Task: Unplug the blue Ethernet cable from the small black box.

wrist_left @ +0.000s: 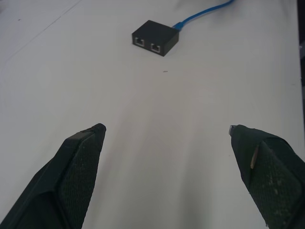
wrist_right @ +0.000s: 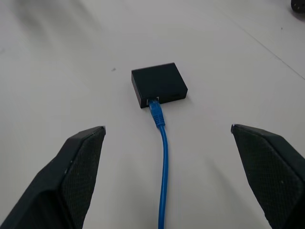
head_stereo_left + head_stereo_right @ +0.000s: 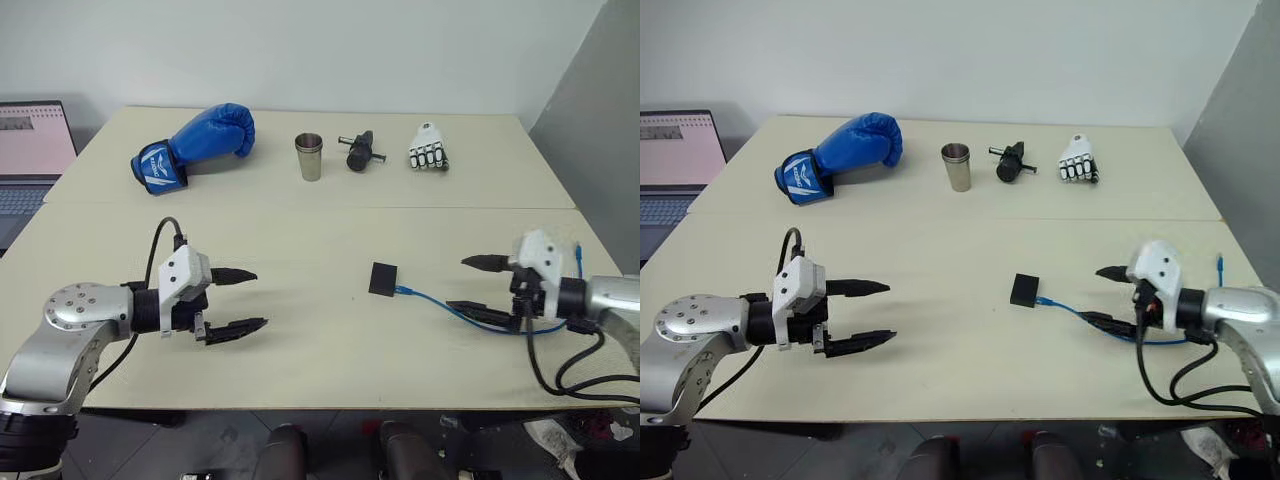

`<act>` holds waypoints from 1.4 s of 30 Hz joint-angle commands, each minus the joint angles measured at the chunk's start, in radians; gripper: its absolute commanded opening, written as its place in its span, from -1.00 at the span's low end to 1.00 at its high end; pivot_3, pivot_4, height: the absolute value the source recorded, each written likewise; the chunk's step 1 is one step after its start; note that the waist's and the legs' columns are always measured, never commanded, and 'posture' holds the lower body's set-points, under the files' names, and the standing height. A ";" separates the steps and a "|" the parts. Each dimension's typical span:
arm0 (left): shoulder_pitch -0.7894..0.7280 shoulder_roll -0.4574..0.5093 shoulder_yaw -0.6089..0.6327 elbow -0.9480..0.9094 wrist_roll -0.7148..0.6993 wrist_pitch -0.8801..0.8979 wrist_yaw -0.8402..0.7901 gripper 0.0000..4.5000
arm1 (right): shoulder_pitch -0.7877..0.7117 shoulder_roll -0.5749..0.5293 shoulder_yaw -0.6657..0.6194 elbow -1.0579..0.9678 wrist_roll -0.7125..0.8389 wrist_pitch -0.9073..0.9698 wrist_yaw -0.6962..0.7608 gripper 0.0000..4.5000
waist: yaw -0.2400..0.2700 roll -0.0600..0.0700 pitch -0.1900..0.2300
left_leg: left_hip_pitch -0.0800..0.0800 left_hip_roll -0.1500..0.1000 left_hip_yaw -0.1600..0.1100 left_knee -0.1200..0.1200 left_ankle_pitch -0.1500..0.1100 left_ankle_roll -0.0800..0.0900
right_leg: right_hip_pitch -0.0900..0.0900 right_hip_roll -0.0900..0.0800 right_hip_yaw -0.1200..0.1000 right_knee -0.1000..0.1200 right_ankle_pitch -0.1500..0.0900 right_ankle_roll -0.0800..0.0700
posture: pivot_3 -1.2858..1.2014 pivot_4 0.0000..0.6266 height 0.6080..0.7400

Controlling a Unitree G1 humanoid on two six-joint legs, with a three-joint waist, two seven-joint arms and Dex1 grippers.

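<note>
The small black box (image 3: 382, 279) lies flat near the middle of the cream table (image 3: 320, 240). The blue Ethernet cable (image 3: 440, 301) is plugged into its right side and runs right, under my right gripper (image 3: 473, 285). That gripper is open, pointing left at the box, a short way off. In the right wrist view the box (image 2: 158, 84) sits straight ahead with the cable (image 2: 163, 157) between the open fingers (image 2: 76, 171). My left gripper (image 3: 250, 300) is open at the table's front left, well apart from the box (image 1: 154, 37), whose two empty ports face it.
Along the table's far side lie a blue boxing glove (image 3: 195, 146), a metal cup (image 3: 310, 156), a black cylindrical tool (image 3: 359, 152) and a white robotic hand (image 3: 428, 147). A laptop (image 3: 30, 150) stands beyond the left edge. A grey wall (image 3: 600, 120) stands on the right.
</note>
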 commanded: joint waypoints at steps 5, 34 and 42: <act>-0.026 0.004 -0.026 -0.070 -0.020 0.011 -0.013 0.96 | -0.114 0.144 0.155 0.167 -0.152 -0.107 -0.059 0.99 | -0.002 0.001 0.000 | -0.001 0.000 0.001 0.000 0.000 0.000 | -0.001 0.000 0.000 0.000 0.000 -0.001 | 0.03 -0.52 1.00; -0.041 -0.023 -0.078 -0.027 0.012 0.040 0.028 1.00 | -0.249 0.227 0.264 0.396 -0.327 -0.271 0.032 -0.94 | -0.001 0.001 0.001 | 0.000 0.000 0.002 0.001 0.000 0.000 | -0.002 0.000 0.000 0.004 0.000 -0.001 | 0.03 -0.52 1.00; -0.056 -0.099 -0.045 0.022 -0.108 0.213 0.106 1.00 | -0.292 0.213 0.290 0.314 -0.448 -0.523 -0.004 -0.95 | -0.001 0.002 0.001 | 0.000 0.000 0.002 0.002 0.000 0.000 | -0.003 0.000 0.000 0.004 0.000 -0.001 | 0.03 -0.52 1.00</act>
